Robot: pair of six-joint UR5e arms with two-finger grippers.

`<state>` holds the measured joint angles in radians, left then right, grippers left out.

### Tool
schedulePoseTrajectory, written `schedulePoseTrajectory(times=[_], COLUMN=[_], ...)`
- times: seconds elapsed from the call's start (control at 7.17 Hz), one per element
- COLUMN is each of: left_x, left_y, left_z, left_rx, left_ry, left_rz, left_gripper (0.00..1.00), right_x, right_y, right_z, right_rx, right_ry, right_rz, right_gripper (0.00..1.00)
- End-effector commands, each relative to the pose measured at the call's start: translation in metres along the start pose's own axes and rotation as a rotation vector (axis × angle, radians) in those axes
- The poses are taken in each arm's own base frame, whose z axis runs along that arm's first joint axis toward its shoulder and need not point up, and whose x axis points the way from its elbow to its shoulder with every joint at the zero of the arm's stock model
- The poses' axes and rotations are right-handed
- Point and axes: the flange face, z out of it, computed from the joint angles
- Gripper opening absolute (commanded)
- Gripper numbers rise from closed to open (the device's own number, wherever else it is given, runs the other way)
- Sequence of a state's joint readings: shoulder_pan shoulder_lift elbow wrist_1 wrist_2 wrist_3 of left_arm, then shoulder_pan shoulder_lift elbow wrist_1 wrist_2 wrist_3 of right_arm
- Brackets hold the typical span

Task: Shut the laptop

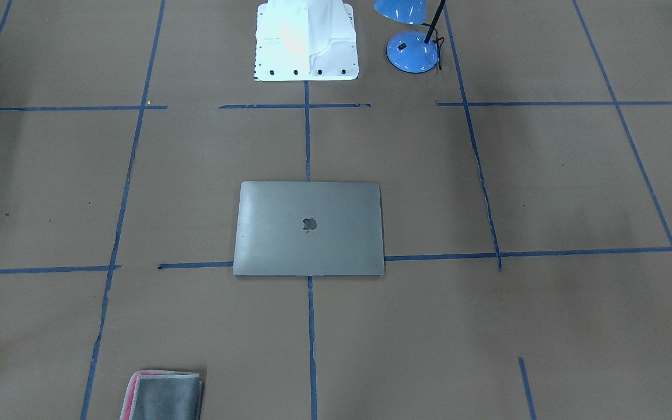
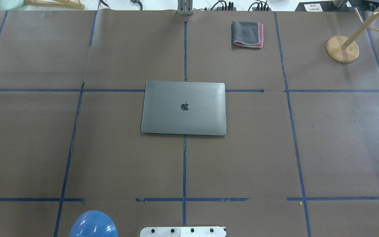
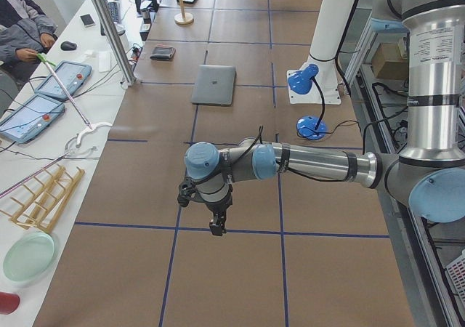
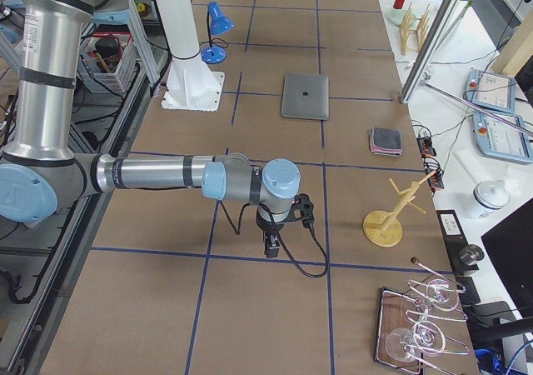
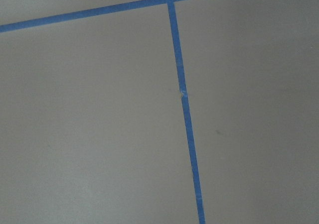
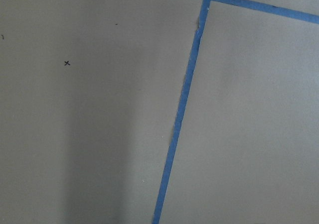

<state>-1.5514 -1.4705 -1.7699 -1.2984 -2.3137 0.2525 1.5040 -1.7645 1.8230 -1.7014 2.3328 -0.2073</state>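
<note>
Space-grey metal, lying flat and fully shut: the laptop, sitting mid-counter across a crossing of blue tape lines, showing a dark apple logo on its lid. Hanging well apart from it, pointing down: left claw and right claw; cannot tell how far open, but both holding nothing.

silver arm tubes, light-blue joint caps, black cable, black jaws, white base with dark screws.

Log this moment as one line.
laptop: lid shut, flat | left end effector: away from laptop, empty, how far open unclear | right end effector: away from laptop, empty, how far open unclear | task: appears done
</note>
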Motion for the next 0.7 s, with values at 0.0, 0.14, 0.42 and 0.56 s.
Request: schedulePoseTrajectory(times=[0.0, 0.14, 0.42, 0.56], left_x=[-0.0009, 0.0001, -0.0010, 0.0010], left_y=[0.0015, 0.0014, 0.0060, 0.0057], left_z=[0.0001, -0.0009, 0.0024, 0.0003], left_rx=[-0.003, 0.000, -0.007, -0.003], left_ry=[-0.004, -0.005, -0.004, -0.005], left_rz=[-0.004, 0.002, -0.002, 0.002], left_gripper=[0.99, 1.00, 0.99, 0.99], right_x=[-0.0013, -0.0018, -0.0030, -0.0025], right_y=[-0.0005, -0.0006, 0.0004, 0.0005], right_z=[-0.0018, -0.0023, -0.0030, -0.0025], right_rx=[0.004, 0.005, 0.007, 0.006], right_ry=[-0.001, -0.001, -0.004, -0.004], right_rz=[0.004, 0.003, 0.002, 0.003], right_gripper=[0.99, 0.99, 0.99, 0.99])
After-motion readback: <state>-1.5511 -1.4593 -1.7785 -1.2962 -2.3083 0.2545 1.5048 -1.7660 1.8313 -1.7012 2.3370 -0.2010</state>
